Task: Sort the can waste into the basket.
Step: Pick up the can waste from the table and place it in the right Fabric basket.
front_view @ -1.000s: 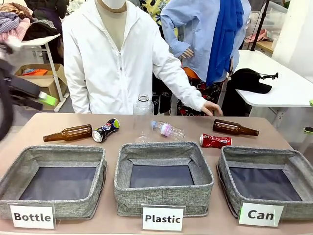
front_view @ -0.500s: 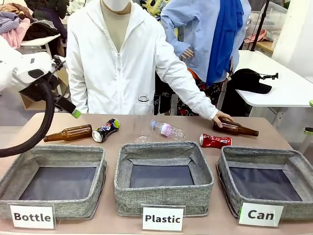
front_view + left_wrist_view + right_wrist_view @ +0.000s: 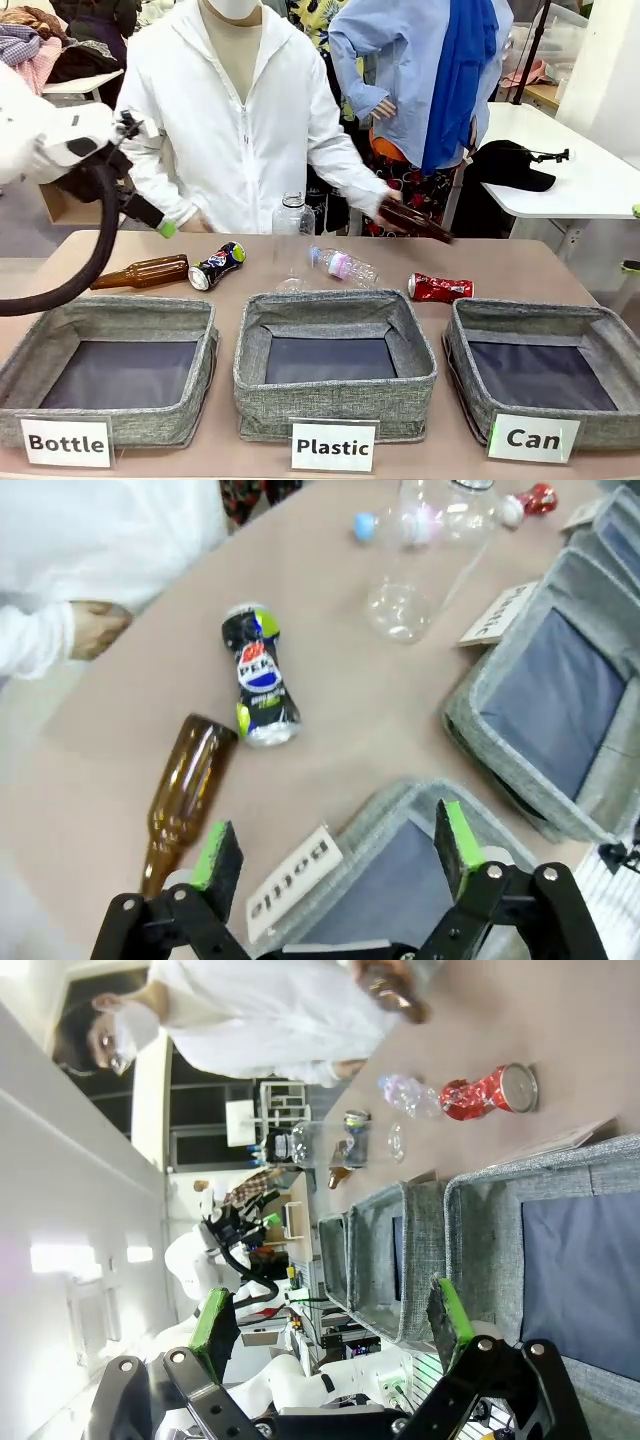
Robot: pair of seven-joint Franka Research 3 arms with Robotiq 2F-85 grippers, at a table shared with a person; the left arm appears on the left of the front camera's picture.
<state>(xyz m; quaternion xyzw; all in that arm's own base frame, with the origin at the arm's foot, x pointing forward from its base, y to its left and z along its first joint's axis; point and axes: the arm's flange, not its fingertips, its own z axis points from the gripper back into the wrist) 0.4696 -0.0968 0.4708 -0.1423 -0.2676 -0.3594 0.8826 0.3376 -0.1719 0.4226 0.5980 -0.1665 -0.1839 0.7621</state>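
Observation:
The dark blue-black can (image 3: 216, 266) lies at the table's back left beside a brown bottle (image 3: 140, 272). In the left wrist view this can (image 3: 258, 675) lies ahead of my open left gripper (image 3: 337, 845), which hovers over the "Bottle" basket's edge. In the front view the left gripper (image 3: 160, 222) hangs above the table's left end. The red can (image 3: 440, 288) lies just behind the "Can" basket (image 3: 468, 372). My right gripper (image 3: 332, 1320) is open and empty, back from the "Can" basket (image 3: 470, 1250), with the red can (image 3: 490, 1092) beyond it.
The "Bottle" basket (image 3: 60, 315) and "Plastic" basket (image 3: 330, 305) stand left and centre. Clear plastic bottles (image 3: 345, 266) lie behind the middle basket. The person's hand holds a second brown bottle (image 3: 415, 220) above the table's back right.
My left arm has swung in from the left and moved over the table's left end. The person grasped the right brown bottle and lifted it off the table.

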